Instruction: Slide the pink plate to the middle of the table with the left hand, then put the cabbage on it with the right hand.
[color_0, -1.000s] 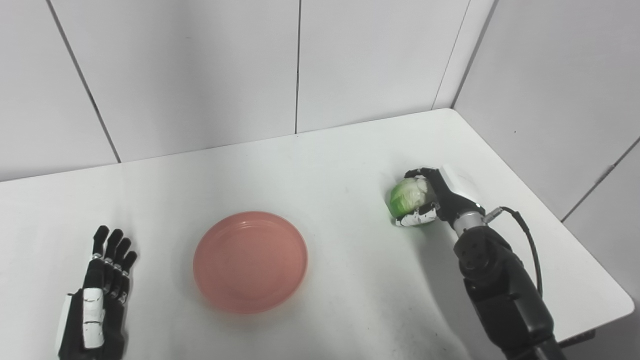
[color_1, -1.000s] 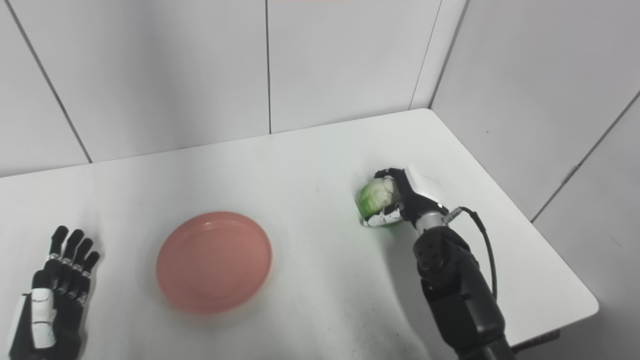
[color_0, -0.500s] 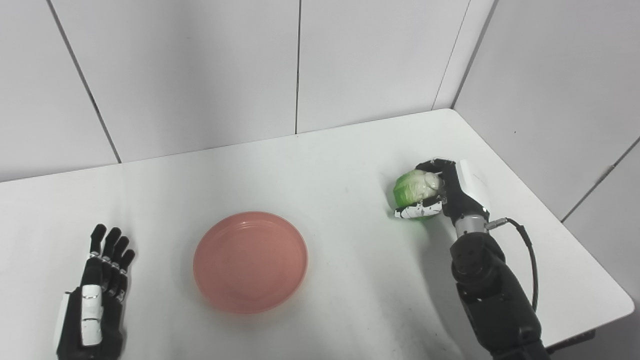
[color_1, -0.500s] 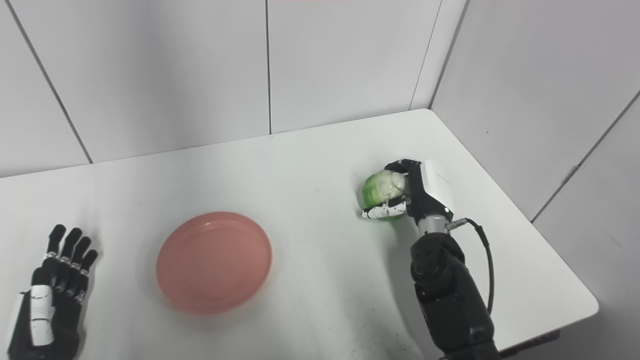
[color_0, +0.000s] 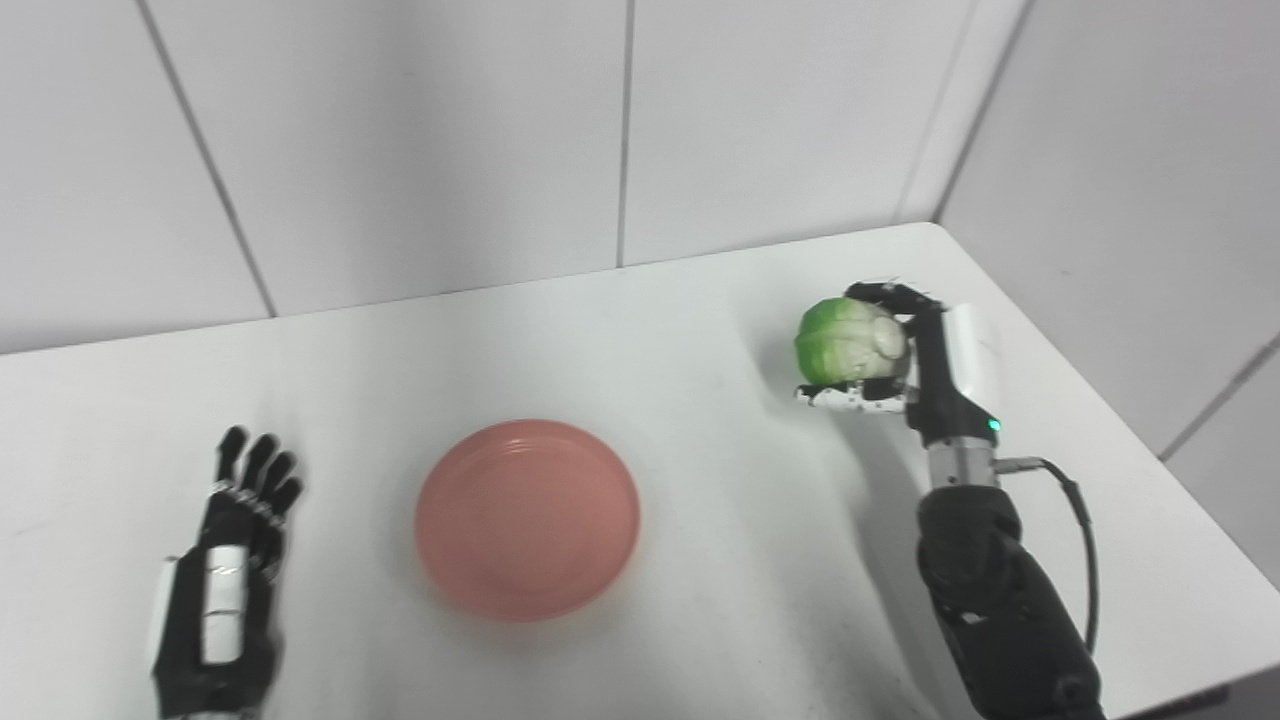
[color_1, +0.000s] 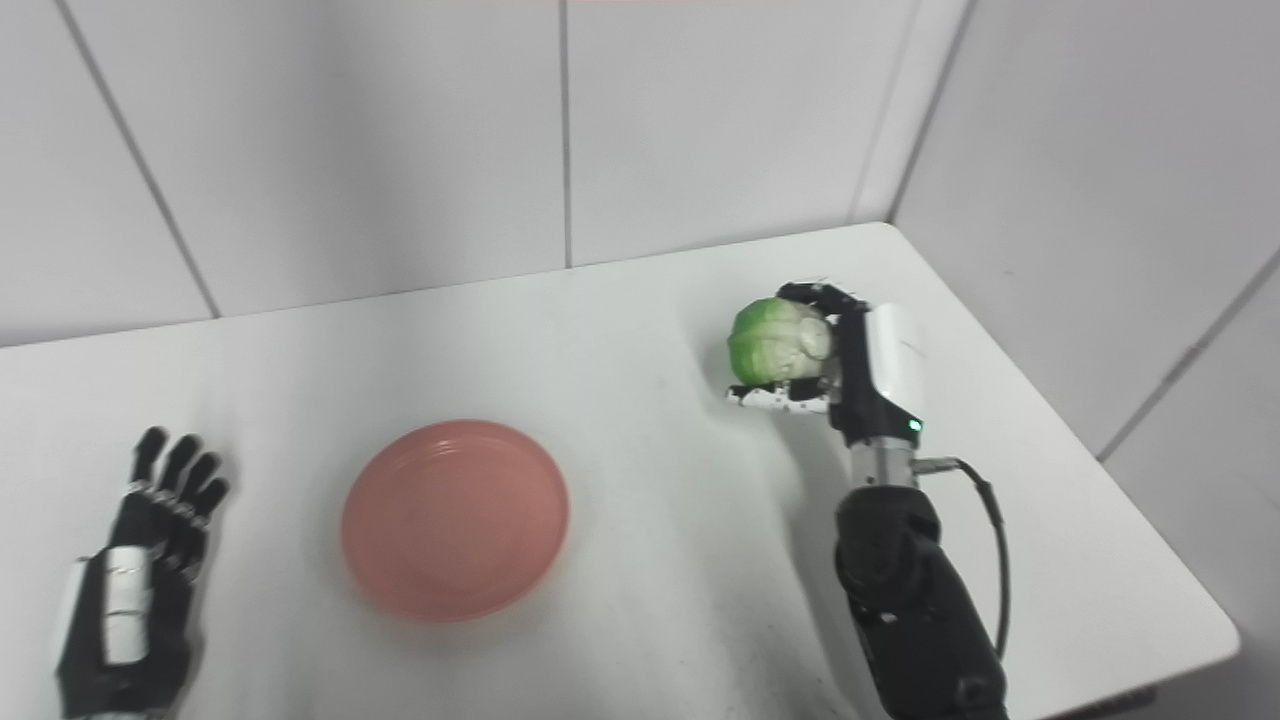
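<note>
Green cabbage (color_0: 848, 342), gripped in right hand (color_0: 915, 360) clear of white table (color_0: 700, 330) for carrying to pink plate (color_0: 528, 518) mid-table; left hand (color_0: 225, 600) flat, fingers spread, idle.

A bare lab test corner — plain white table (color_0: 640, 330), blank white panelled walls (color_0: 420, 140).

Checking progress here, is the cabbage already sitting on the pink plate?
No, the cabbage is held in the right hand, well to the right of the bare pink plate.
</note>
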